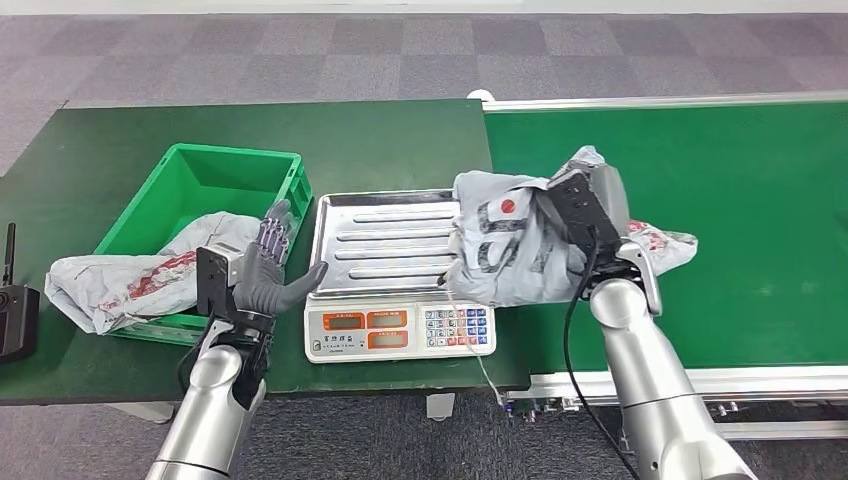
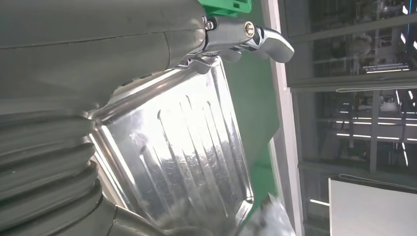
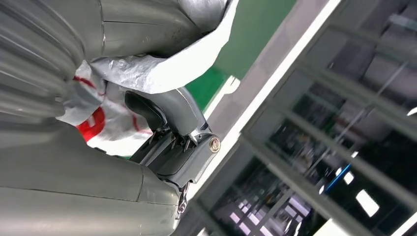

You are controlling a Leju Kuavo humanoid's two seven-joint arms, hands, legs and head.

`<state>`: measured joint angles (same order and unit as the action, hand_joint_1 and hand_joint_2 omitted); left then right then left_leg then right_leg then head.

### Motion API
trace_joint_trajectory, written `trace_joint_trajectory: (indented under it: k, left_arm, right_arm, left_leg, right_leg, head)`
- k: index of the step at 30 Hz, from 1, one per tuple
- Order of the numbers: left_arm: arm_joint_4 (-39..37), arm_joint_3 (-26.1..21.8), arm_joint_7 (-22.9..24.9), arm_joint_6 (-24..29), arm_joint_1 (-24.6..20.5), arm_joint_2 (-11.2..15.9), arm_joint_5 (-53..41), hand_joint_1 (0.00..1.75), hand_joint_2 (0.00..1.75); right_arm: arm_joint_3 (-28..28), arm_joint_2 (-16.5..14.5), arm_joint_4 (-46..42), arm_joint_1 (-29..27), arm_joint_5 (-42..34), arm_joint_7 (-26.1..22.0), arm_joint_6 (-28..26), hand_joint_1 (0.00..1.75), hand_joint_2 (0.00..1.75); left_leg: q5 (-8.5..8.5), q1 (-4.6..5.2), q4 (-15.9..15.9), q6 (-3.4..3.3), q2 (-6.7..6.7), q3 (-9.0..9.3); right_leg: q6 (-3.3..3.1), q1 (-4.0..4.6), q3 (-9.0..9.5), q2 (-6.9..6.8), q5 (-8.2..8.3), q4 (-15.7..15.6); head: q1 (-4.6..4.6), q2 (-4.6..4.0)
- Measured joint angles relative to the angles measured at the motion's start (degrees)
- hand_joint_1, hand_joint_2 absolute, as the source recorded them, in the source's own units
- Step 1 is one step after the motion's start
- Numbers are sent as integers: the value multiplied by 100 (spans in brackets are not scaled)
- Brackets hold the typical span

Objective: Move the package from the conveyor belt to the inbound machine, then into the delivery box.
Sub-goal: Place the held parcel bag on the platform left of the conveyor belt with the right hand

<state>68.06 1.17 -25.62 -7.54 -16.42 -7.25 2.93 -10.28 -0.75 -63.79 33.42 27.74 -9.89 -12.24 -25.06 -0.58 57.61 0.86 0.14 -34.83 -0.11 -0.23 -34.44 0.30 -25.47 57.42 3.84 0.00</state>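
Package [image 1: 505, 245] clutched by right robot hand [image 1: 585, 215] over scale tray [image 1: 385, 240]; left robot hand [image 1: 270, 270] spread, empty.

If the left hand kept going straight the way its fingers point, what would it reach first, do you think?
The left hand points up and away from the robot, toward the green crate. It would probably meet the crate's near right wall first, though its height above the rim is unclear.

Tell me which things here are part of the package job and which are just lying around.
Job: grey package in the right hand, scale, green crate, conveyor belt.
Lying about: bagged parcel already in the crate, black device at the table edge.
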Motion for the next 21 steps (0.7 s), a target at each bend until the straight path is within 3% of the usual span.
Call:
trace_joint_trajectory:
  k: [7, 11, 16, 21]
  left_arm:
    - [-152, 17, -1, 48, -155, -62, 24, 0, 175]
    - [-198, 18, -7, 75, -212, -64, 33, 0, 175]
    - [-213, 18, 17, 158, -256, -68, 37, 0, 175]
    - [-202, 18, 45, 229, -252, -58, 6, 0, 175]
  right_arm:
    - [-959, -467, 340, 401, -145, 36, 83, 175, 175]
    - [-1359, -728, 682, 595, -245, 103, 120, 0, 175]
    - [-1590, -969, 1240, 814, -678, 74, 115, 0, 175]
    - [-1601, -1004, 1593, 910, -1238, -98, 288, 0, 175]
  left_leg:
    - [2, -1, 0, 2, 2, 1]
    - [3, -1, 0, 3, 1, 0]
    - [3, -1, 0, 2, -3, 0]
    - [4, 0, 0, 2, -7, -1]
  right_leg:
    - [-1, 1, -2, 3, -1, 3]
    - [-2, 1, -2, 3, -2, 3]
    - [-2, -1, -1, 0, -2, 3]
    - [-2, -2, 0, -3, -2, 2]
  head:
    - [1, 0]
    - [1, 0]
    - [1, 0]
    - [1, 0]
